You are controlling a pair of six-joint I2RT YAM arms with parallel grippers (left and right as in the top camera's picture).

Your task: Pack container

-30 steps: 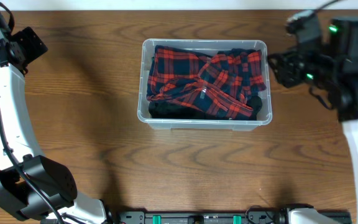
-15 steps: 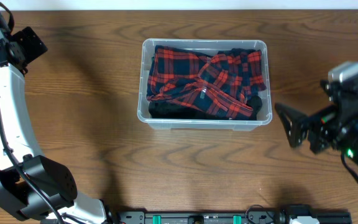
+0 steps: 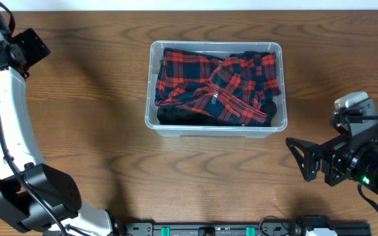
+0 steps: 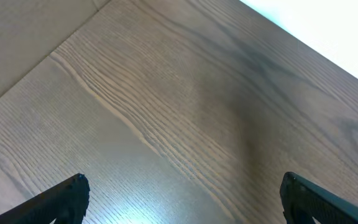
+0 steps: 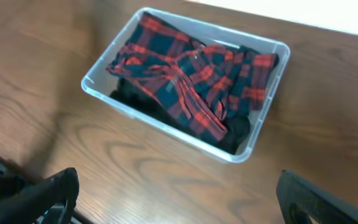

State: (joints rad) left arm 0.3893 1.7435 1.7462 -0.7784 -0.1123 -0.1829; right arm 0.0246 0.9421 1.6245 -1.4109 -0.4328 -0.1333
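1. Clear plastic container (image 3: 215,132) sits mid-worktop, holding a red plaid garment (image 3: 215,82) over a black garment (image 3: 182,117). Its long axis runs side to side across the worktop (image 3: 97,78).
2. From the right jaws it lies ahead and slightly left. Its near long wall (image 5: 160,124) is angled across their line rather than square to it.
3. On the right arm (image 3: 356,164), the right jaws stand spread wide and empty, near the container's right front corner but apart from it.
4. On the left arm (image 3: 8,124), the left jaws are likewise spread and empty. They are well apart at the far left corner, with only bare wood ahead.
5. Judging by this, the right arm is nearer, so any further tuck would likely fall to it.
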